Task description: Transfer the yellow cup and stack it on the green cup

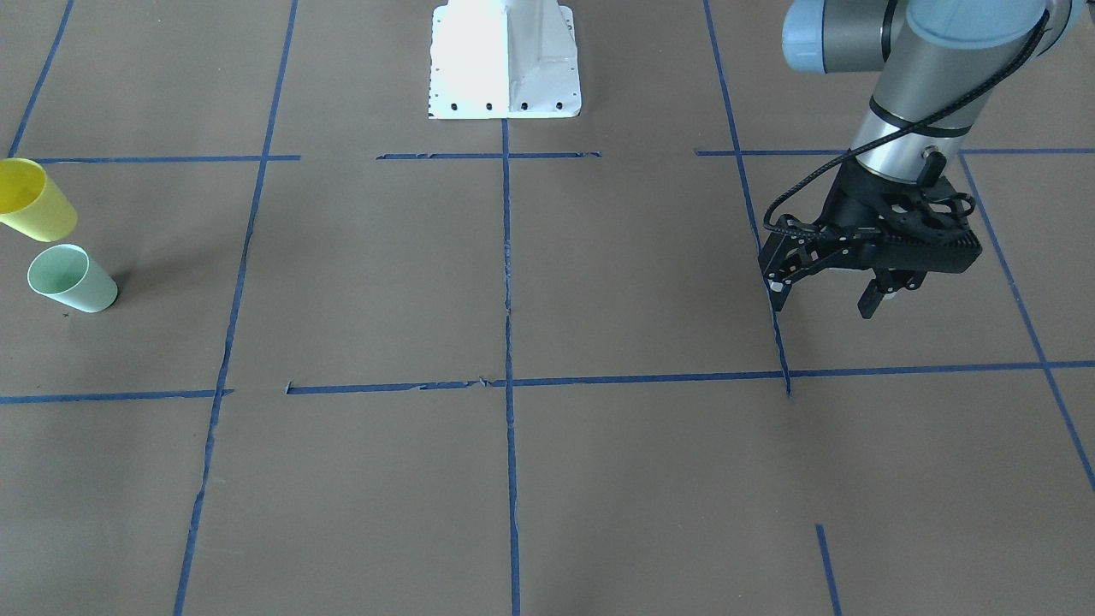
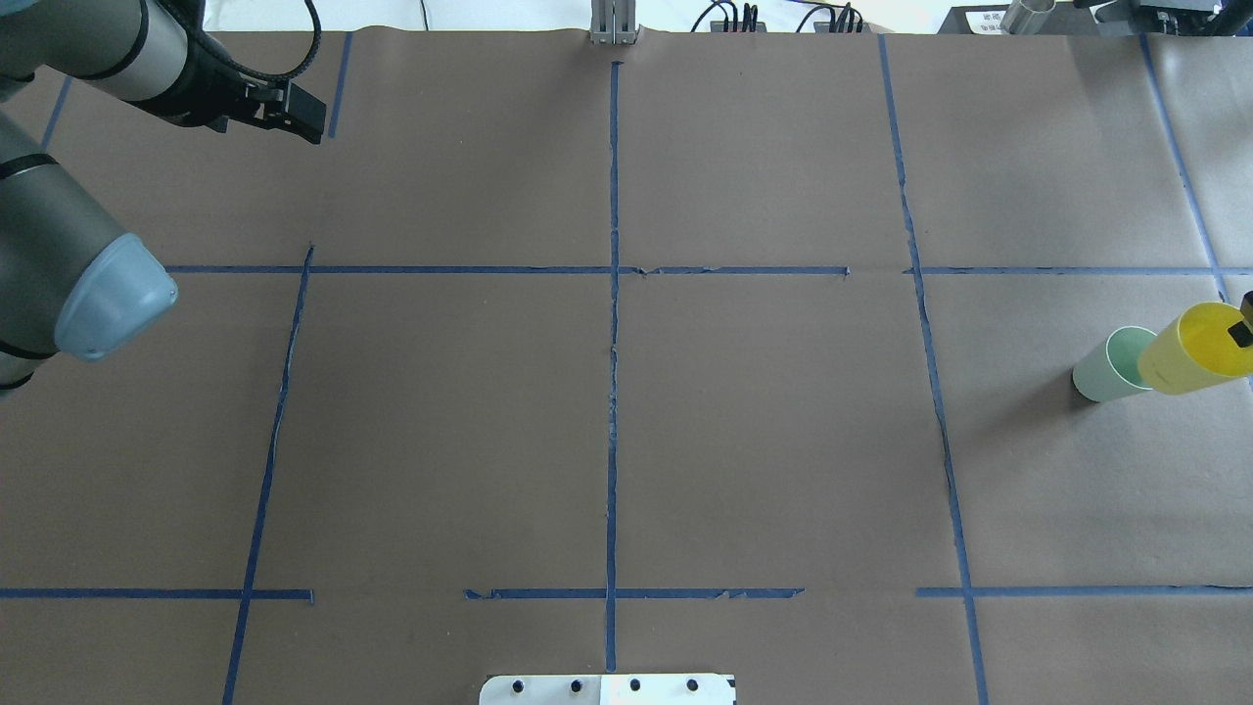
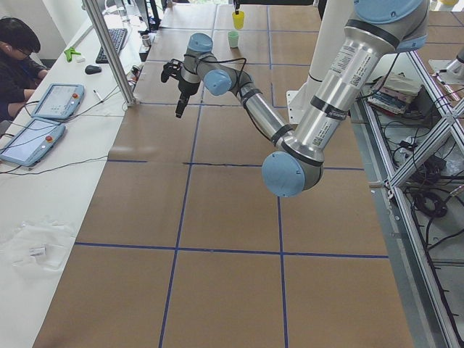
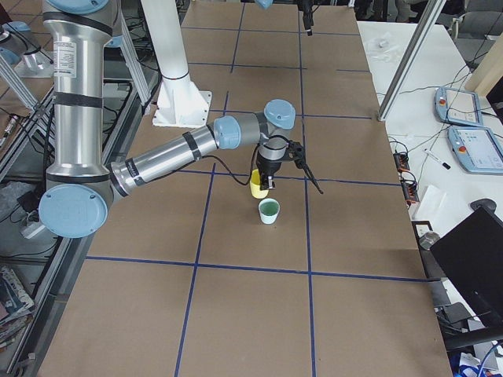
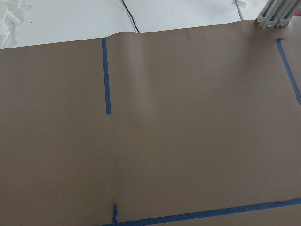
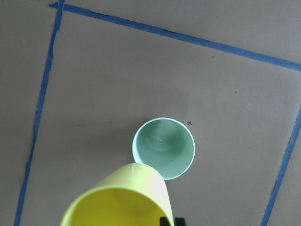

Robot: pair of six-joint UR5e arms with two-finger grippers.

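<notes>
My right gripper (image 4: 265,181) is shut on the rim of the yellow cup (image 2: 1196,350), which it holds upright well above the table at the far right. The yellow cup also shows in the right wrist view (image 6: 123,200) and the front view (image 1: 32,202). The green cup (image 2: 1112,364) stands upright and open-side up right beside it, empty; it also shows below the yellow cup in the right wrist view (image 6: 163,148) and in the front view (image 1: 70,278). My left gripper (image 1: 823,301) is open and empty, hovering over the far left of the table.
The brown table is marked with a blue tape grid (image 1: 506,257). The white robot base (image 1: 505,60) sits at the near-middle edge. An operator (image 3: 18,54) with tablets sits at a side table, beyond an aluminium post (image 3: 109,51).
</notes>
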